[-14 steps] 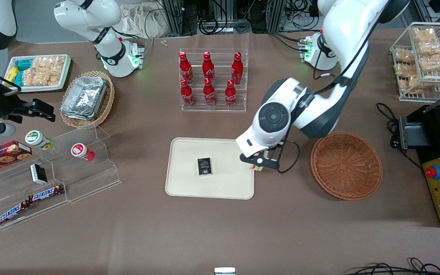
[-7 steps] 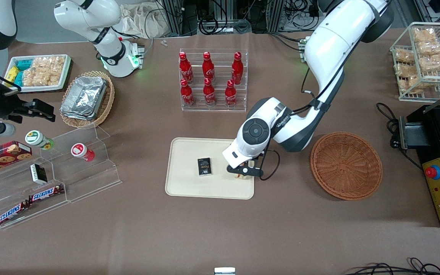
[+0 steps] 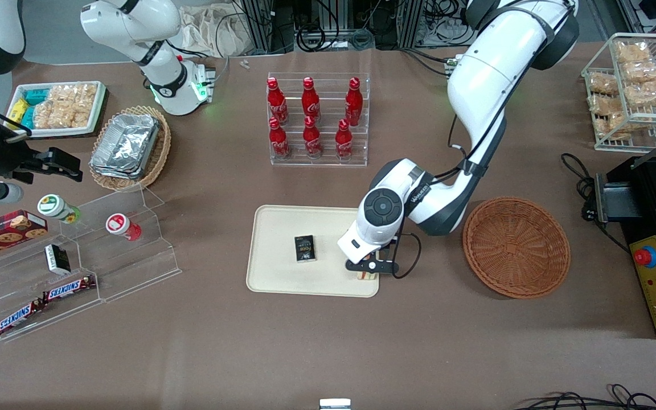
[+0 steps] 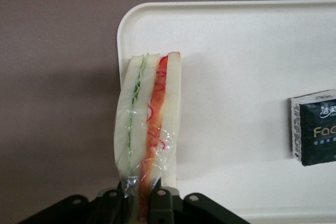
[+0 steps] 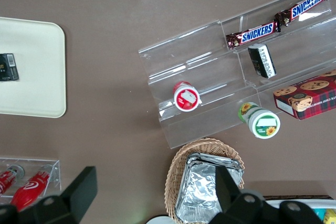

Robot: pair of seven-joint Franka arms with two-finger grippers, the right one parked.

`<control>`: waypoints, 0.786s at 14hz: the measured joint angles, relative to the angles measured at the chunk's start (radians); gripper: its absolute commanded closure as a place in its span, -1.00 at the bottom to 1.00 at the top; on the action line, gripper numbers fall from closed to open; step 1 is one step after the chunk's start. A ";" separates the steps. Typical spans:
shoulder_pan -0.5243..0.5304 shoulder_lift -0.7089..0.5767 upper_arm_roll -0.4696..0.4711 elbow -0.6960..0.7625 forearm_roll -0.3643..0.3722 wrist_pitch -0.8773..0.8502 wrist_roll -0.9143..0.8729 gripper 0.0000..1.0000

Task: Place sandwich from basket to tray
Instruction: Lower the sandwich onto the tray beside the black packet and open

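Observation:
The sandwich [image 4: 149,114], pale bread in clear wrap with green and orange-red filling stripes, is pinched at its lower end by my gripper [image 4: 140,196], which is shut on it. In the front view the gripper [image 3: 369,267] hangs over the cream tray [image 3: 282,228], at the tray's corner nearest the basket and the camera. A sliver of the sandwich [image 3: 367,275] shows under the fingers. In the left wrist view the sandwich lies along the tray's [image 4: 252,66] short rim. The reddish-brown wicker basket [image 3: 516,247] stands beside the tray toward the working arm's end, with nothing showing in it.
A small black pack [image 3: 305,249] lies mid-tray, also seen as the pack [image 4: 315,127] in the left wrist view. A clear rack of red cola bottles [image 3: 316,119] stands farther from the camera than the tray. A clear stepped display [image 3: 77,256] with snacks lies toward the parked arm's end.
The gripper has carried the sandwich from the gap between basket and tray onto the tray's near corner, coming closer to the camera.

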 measured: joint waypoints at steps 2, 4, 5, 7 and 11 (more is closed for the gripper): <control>0.000 -0.001 0.000 0.009 0.000 -0.007 -0.002 -1.00; 0.000 -0.007 0.001 0.024 0.000 -0.043 -0.004 -1.00; 0.001 -0.016 0.001 0.033 0.000 -0.073 -0.004 -1.00; 0.006 -0.064 0.004 0.051 0.000 -0.157 -0.004 -0.99; 0.078 -0.243 0.013 0.053 0.002 -0.326 0.085 -0.99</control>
